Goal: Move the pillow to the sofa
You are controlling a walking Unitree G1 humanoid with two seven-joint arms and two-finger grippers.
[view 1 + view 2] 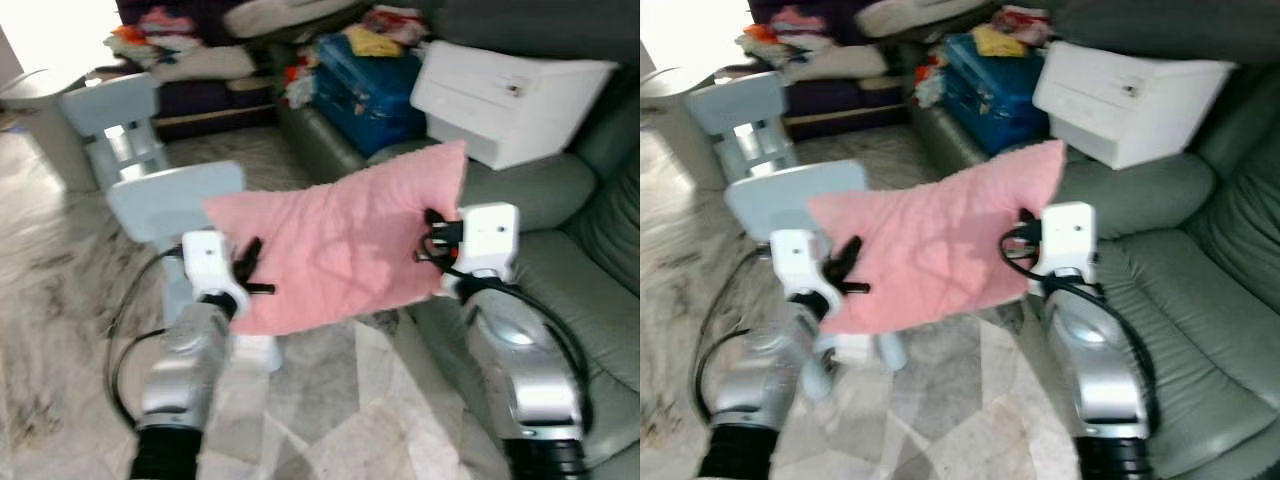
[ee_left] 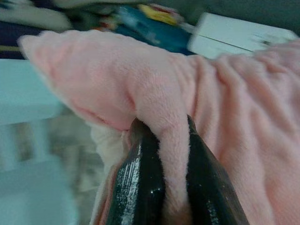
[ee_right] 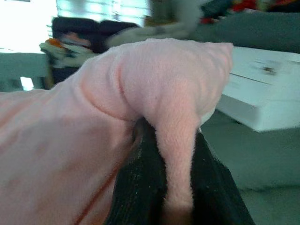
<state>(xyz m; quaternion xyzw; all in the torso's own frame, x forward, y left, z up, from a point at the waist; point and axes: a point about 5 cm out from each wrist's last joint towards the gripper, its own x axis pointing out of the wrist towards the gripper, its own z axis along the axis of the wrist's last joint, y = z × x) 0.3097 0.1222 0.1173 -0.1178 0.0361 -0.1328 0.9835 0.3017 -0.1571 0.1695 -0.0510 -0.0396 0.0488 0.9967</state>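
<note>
Both pincers, left [image 1: 250,272] & right [image 1: 432,240], clenching pillow [image 1: 340,245] ends, long axis left-right; sofa [image 1: 560,270] lying right, nearer right arm.

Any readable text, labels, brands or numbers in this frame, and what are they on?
None can be read.
White box on the green sofa: a small dark mark on its front, too blurred to read.
Blue case: no legible print.
Pink pillow, held by both grippers: plain, no lettering.

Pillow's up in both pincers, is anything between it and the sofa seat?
Nothing visible blocks the way. The pink pillow hangs between the left pincer and right pincer; the grey sofa's near cushion is bare, the white box sits farther back.
</note>
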